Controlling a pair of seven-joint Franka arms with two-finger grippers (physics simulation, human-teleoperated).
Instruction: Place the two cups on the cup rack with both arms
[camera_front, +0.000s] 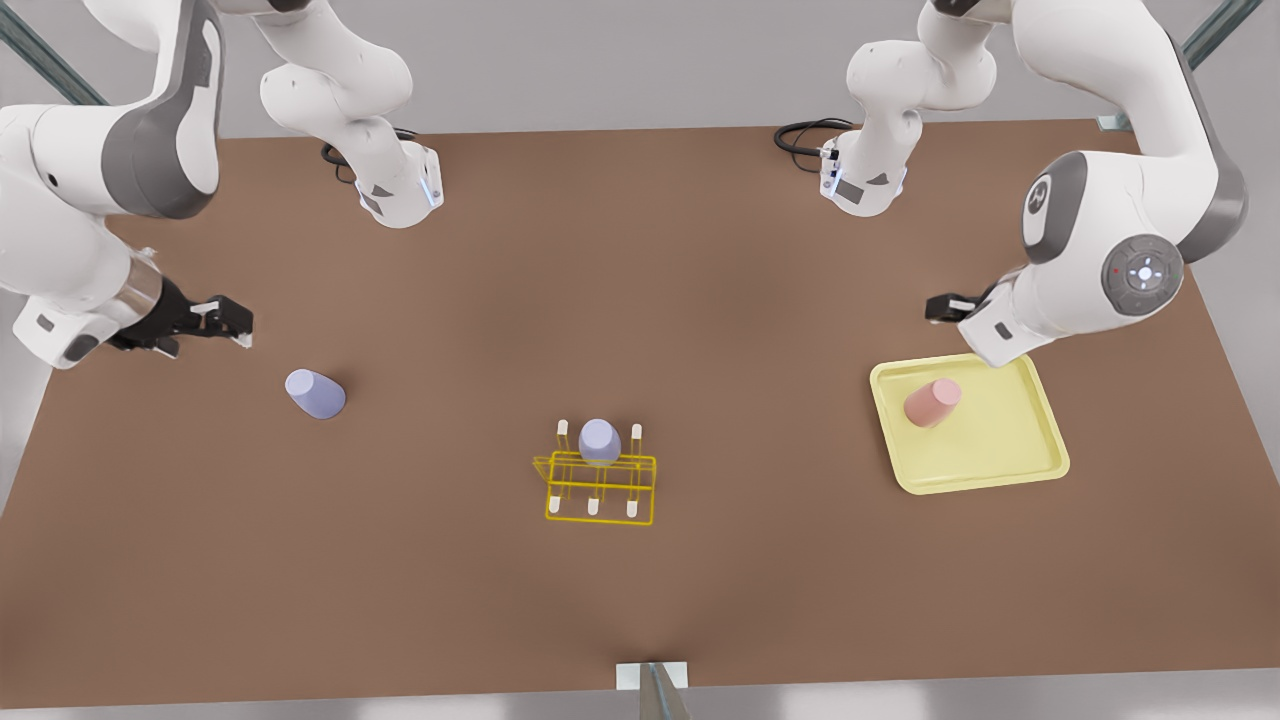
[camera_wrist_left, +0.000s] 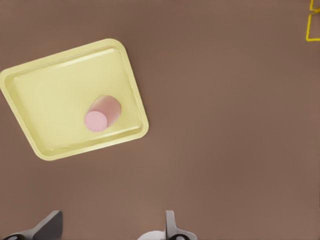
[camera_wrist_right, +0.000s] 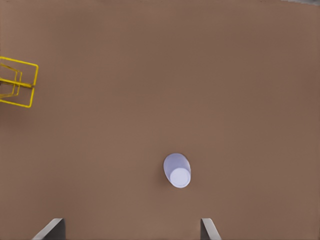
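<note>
Your right gripper (camera_front: 225, 322) hangs at the front view's left with its fingers spread wide and nothing between them. The lavender cup (camera_front: 315, 393) stands upside down on the table (camera_front: 640, 600), a little ahead of those fingers and apart from them; its long axis is upright, so you would come down over it from above. Your left gripper (camera_wrist_left: 112, 227) is at the front view's right, likewise wide open and empty, near the far edge of the pale tray (camera_front: 1040, 470). The pink cup (camera_front: 932, 402) stands inverted on that tray, ahead of the fingers. Each arm is clearly nearer its own cup. The cup rack (camera_front: 600, 488) sits between them, well away from both, with another lavender cup (camera_front: 599, 441) already on a back peg.
</note>
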